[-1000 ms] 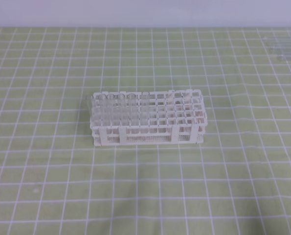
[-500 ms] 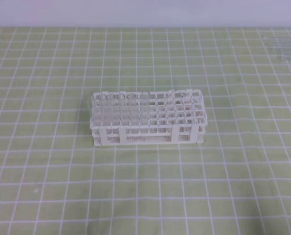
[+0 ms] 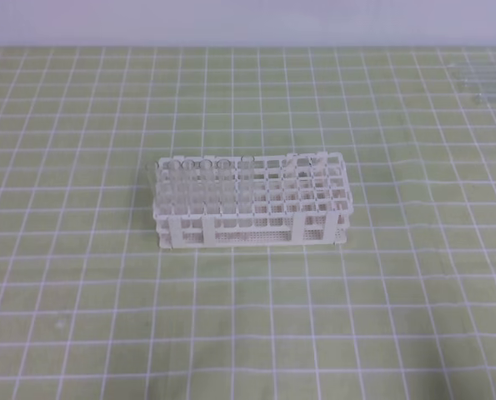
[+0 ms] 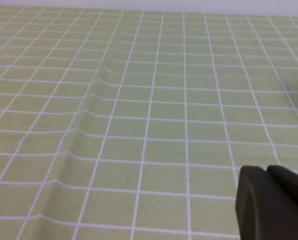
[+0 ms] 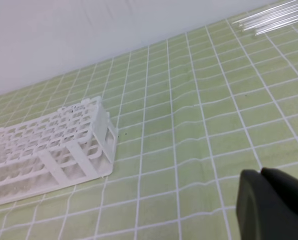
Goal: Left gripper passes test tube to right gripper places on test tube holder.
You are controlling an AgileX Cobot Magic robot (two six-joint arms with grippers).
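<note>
On green gridded cloth [image 3: 81, 317], closed, empty left gripper [image 4: 274, 205] and right gripper [image 5: 271, 205] idle; left must open first for far-right spare tubes [image 5: 269, 17], not the test tube holder [image 3: 252, 200]

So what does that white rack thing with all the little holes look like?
The test tube holder is a white plastic rack, a long box of small square holes in tiers with mesh-like sides. It stands flat on the green checked cloth, long side facing the high camera. Clear tubes fill holes at its left end. No gripper touches it.

One test tube holder [image 3: 252, 200], two claws, left claw [image 4: 271, 205], right claw [image 5: 271, 205], several loose test tubes [image 5: 269, 19]
</note>
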